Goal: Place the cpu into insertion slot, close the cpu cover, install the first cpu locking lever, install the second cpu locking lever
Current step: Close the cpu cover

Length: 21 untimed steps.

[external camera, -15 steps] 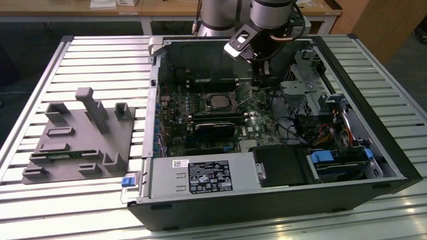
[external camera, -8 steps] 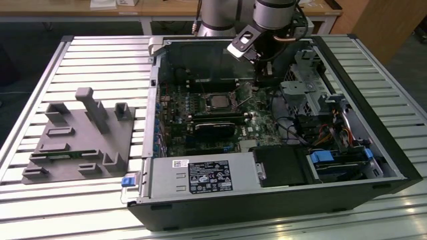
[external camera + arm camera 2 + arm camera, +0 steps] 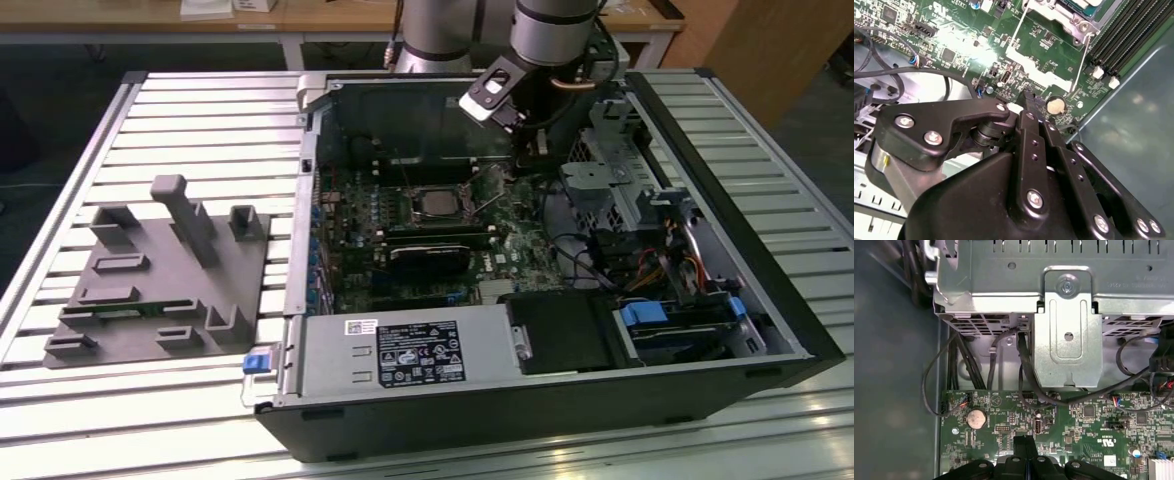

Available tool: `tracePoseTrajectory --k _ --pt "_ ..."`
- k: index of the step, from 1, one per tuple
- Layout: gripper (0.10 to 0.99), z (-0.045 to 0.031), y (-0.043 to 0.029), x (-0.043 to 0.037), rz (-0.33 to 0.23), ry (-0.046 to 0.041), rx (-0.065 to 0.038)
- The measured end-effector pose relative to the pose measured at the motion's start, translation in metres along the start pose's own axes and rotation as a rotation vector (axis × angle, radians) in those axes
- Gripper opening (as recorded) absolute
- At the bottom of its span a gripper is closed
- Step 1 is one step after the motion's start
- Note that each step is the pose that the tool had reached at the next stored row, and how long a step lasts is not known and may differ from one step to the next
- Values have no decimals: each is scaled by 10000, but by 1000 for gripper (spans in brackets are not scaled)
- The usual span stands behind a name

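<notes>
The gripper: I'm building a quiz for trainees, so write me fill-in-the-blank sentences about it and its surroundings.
1. The gripper has its fingers ___.
2. It hangs over a circuit board coloured ___.
3. The grey fixture lies to the exterior view's ___ of the computer case.
Missing words: shut; green; left.

Surface: a table of pale metal slats is seen in the exterior view.
Landmark: an open black computer case is laid on its side on the slats, its inside turned upward.
Towards the exterior view's left of the case: a grey fixture block with upright posts is set flat on the slats, just beside the case.
</notes>
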<state>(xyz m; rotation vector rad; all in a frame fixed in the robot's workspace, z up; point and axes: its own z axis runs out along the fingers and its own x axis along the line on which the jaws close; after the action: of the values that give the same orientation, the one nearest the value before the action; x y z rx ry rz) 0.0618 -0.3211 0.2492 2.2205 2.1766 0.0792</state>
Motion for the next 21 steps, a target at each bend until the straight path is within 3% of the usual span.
tracePoseTrajectory --k 1,2,3,11,21 --pt "106 16 1 0 0 -2 14" --pt "106 97 2 -1 2 -8 80" --pt "106 125 1 -1 1 -14 101" --pt "106 128 -7 -1 0 -14 102" --pt "106 118 -157 -4 0 -15 102"
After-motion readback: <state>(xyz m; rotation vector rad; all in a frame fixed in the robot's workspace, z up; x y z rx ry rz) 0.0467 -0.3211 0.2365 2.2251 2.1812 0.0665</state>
